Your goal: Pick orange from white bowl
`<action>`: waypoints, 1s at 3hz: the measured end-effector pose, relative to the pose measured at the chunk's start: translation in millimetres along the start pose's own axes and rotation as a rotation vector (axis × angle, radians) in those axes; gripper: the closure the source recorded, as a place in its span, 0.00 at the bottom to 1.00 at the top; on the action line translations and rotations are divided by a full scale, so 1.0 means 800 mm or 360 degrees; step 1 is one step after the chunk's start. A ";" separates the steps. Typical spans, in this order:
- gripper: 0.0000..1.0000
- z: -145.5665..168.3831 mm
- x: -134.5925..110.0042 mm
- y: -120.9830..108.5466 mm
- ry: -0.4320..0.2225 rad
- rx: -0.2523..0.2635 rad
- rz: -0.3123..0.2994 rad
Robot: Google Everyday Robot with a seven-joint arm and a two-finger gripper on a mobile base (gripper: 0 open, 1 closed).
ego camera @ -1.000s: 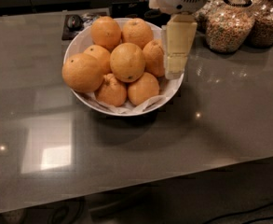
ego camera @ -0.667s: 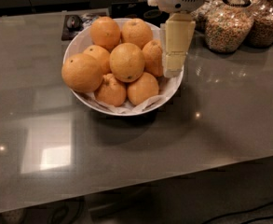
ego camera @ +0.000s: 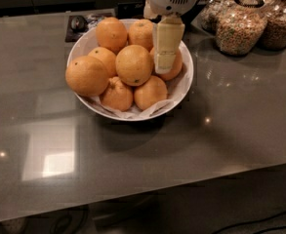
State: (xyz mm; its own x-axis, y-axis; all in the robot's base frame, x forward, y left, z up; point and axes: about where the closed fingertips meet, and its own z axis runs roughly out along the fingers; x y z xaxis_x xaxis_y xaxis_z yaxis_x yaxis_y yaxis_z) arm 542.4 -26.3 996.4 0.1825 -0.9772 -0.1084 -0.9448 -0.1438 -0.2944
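The white bowl (ego camera: 185,79) with a crumpled paper liner stands on the grey table and holds several oranges. The large round orange (ego camera: 134,65) with a small dark speck lies on top in the middle of the pile. My gripper (ego camera: 165,52) hangs down into the right side of the bowl, just right of that orange and in front of another orange (ego camera: 175,66), which it partly hides. A smaller orange with a knobby stem end (ego camera: 116,94) lies at the front.
Jars of cereal (ego camera: 238,29) stand at the back right, close to the bowl. A dark coaster with a small object (ego camera: 80,22) lies behind the bowl at the left. The table's front edge (ego camera: 142,196) runs across the bottom.
My gripper has moved left, from over the bowl's right rim to further inside the bowl, closer to the middle orange. The oranges have not moved.
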 end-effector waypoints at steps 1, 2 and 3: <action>0.28 0.018 -0.004 -0.013 -0.0011 -0.0044 -0.0004; 0.27 0.042 -0.012 -0.019 -0.0047 -0.0111 -0.0021; 0.19 0.063 -0.020 -0.018 -0.0081 -0.0187 -0.0038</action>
State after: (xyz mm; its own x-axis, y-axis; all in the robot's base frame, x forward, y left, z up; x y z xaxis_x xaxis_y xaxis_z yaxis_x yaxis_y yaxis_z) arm 566.9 -0.4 954.7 0.2159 -0.9646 -0.1517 -0.9649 -0.1870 -0.1843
